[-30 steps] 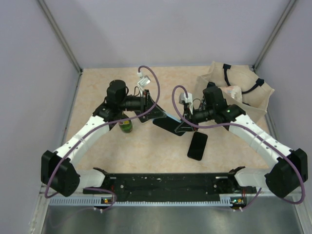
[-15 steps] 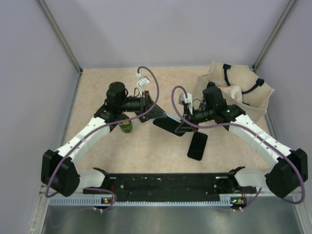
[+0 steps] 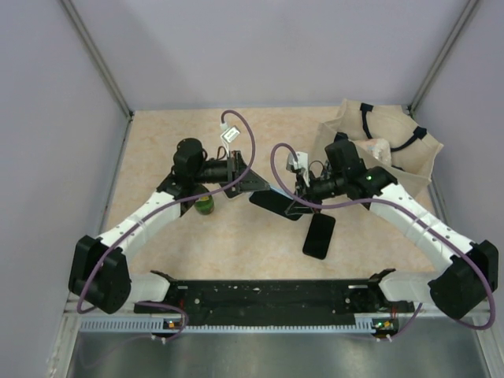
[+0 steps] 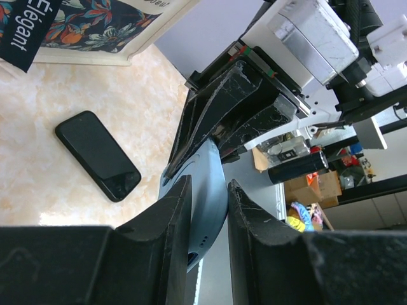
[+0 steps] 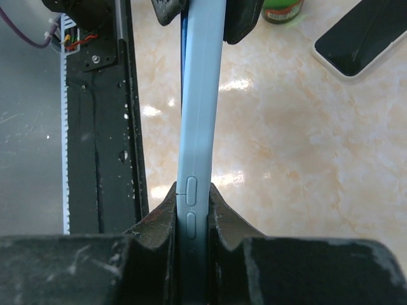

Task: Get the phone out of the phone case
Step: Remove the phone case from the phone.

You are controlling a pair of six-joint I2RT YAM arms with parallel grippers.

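A light-blue phone case (image 3: 275, 201) with a dark face hangs above the table between both grippers. My left gripper (image 3: 257, 184) is shut on its left end, and the case (image 4: 211, 190) shows between the left fingers (image 4: 172, 216). My right gripper (image 3: 294, 206) is shut on its right end, clamping the case's button edge (image 5: 202, 95). I cannot tell whether a phone sits inside it. A black phone (image 3: 319, 235) lies flat on the table just below the right gripper; it also shows in the left wrist view (image 4: 97, 155).
A green bottle (image 3: 205, 204) stands under the left forearm and shows in the right wrist view (image 5: 283, 10). A beige tote bag (image 3: 390, 146) with black straps lies at the back right; its floral print shows in the left wrist view (image 4: 95, 28). A black rail (image 3: 276, 293) runs along the near edge.
The held case and both grippers have shifted slightly to the right and down. Both grips stay shut. The black phone has not moved.
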